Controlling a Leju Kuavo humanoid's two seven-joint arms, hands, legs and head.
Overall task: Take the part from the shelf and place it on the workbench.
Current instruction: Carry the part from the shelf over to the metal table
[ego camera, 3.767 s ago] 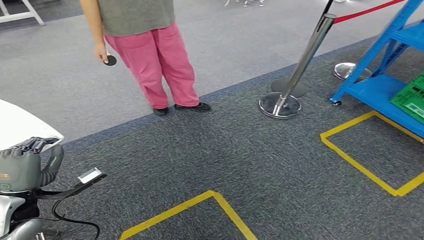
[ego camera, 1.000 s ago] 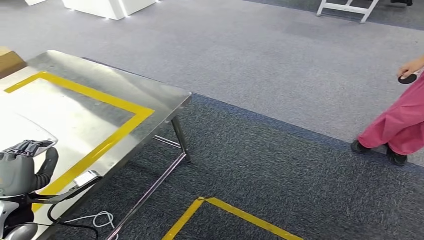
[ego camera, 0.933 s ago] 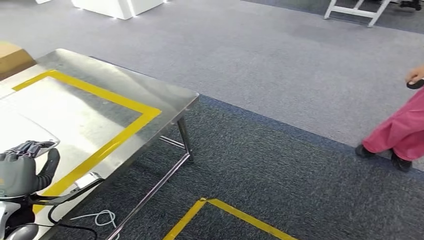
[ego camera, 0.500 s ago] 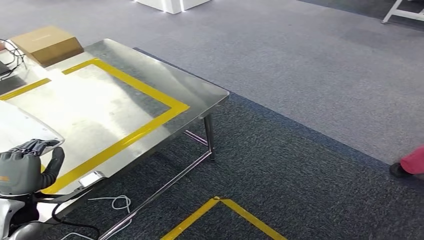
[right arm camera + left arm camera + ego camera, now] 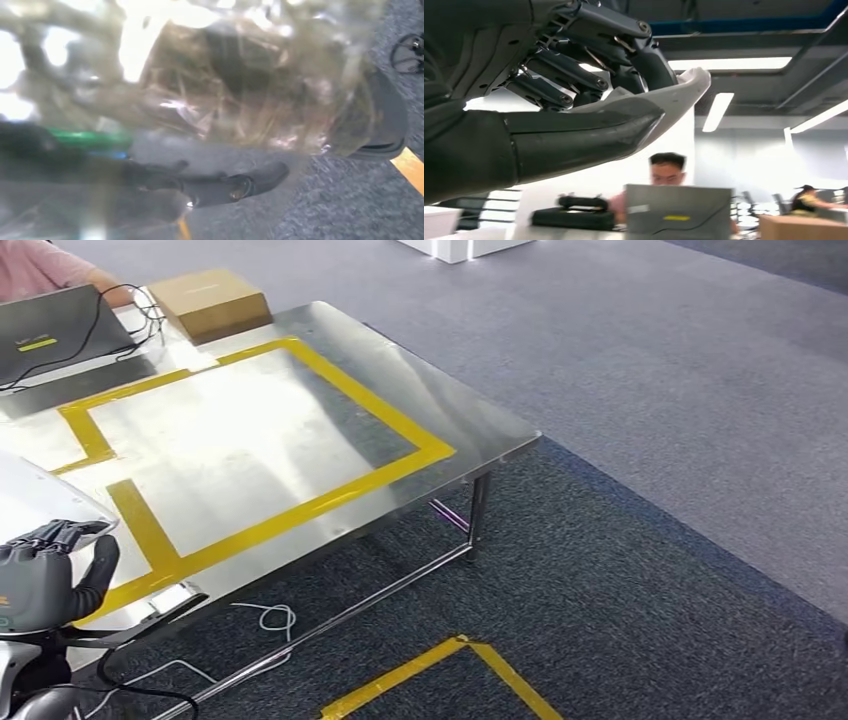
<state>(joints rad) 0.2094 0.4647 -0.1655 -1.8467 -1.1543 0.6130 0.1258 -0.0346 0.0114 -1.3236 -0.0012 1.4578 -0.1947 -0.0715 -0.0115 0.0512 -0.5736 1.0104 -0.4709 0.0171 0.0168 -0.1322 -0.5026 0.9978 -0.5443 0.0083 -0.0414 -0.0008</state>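
My left hand (image 5: 45,575) is at the lower left of the head view and grips a white curved part (image 5: 40,502), which rises above its fingers. In the left wrist view the fingers (image 5: 574,75) and thumb clamp the part's white edge (image 5: 676,97). The steel workbench (image 5: 455,415), marked with yellow tape rectangles, spreads out ahead of this hand. In the right wrist view a dark finger (image 5: 235,186) of my right hand lies under crinkled clear plastic (image 5: 240,85). That picture is blurred, so I cannot tell whether the hand grips the plastic.
A laptop (image 5: 55,330) with cables and a cardboard box (image 5: 210,302) stand at the bench's far end, where a person (image 5: 40,265) sits. A white cable (image 5: 265,618) lies on the carpet under the bench. Yellow floor tape (image 5: 440,668) runs near the bench leg (image 5: 478,510).
The camera has swung left. The shelf and the person in pink trousers have slid out of the picture and the workbench has come in. My left hand still holds the white part.
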